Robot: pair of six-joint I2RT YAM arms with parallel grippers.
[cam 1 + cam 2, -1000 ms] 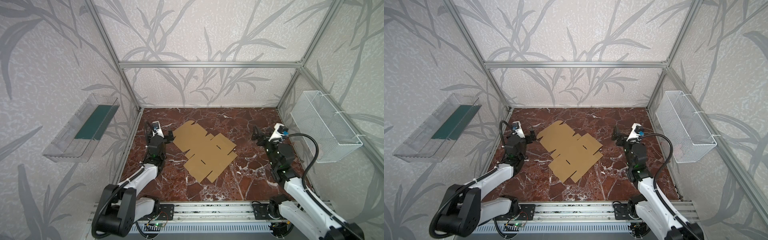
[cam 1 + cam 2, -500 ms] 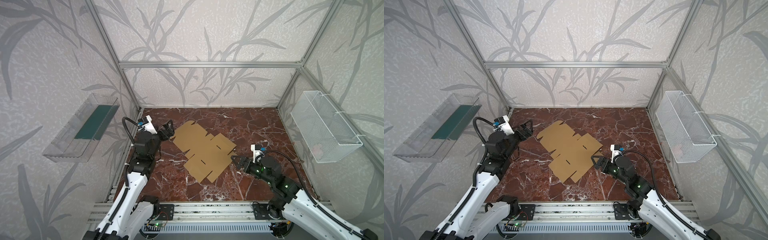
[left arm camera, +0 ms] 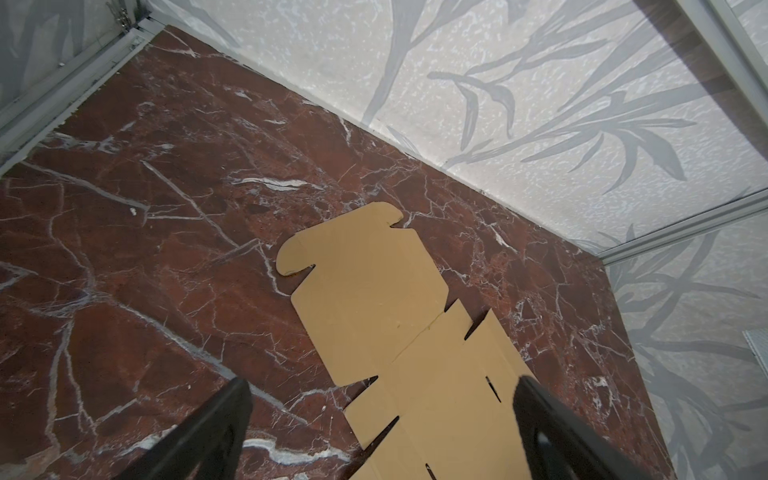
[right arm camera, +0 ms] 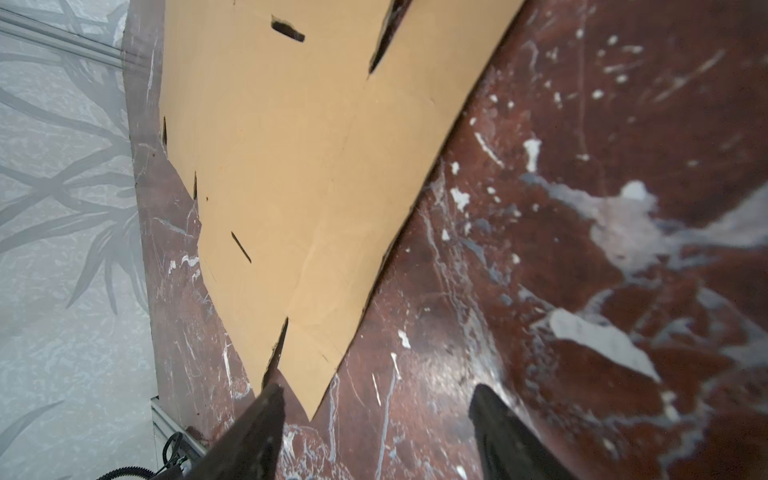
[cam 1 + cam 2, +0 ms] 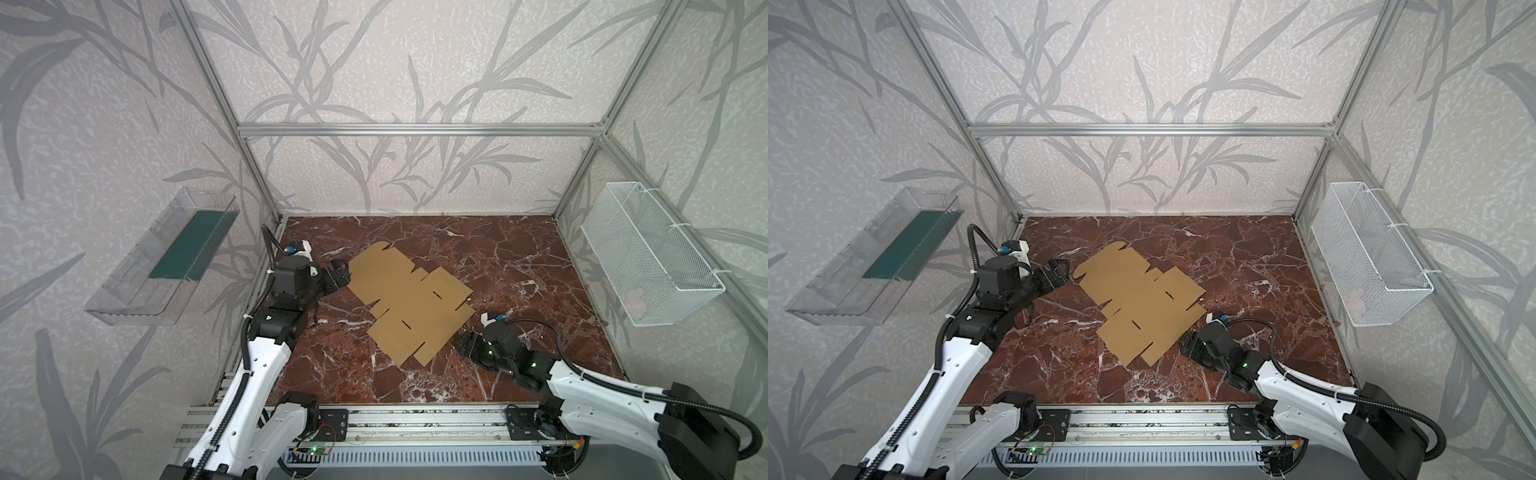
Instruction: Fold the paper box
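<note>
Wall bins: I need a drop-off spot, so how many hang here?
2: a clear plastic bin on the left wall, a white wire basket on the right wall. None seems hidden.

The left arm (image 5: 266,357) rises from its base with the elbow lifted, and the left gripper (image 5: 338,274) points toward the middle with jaws spread wide and empty (in the wrist view the fingers (image 3: 216,424) stand far apart). The right arm (image 5: 602,390) is sharply bent, its elbow out to the right. The right gripper (image 5: 464,345) is aimed inward, its jaws parted, gripping nothing.
</note>
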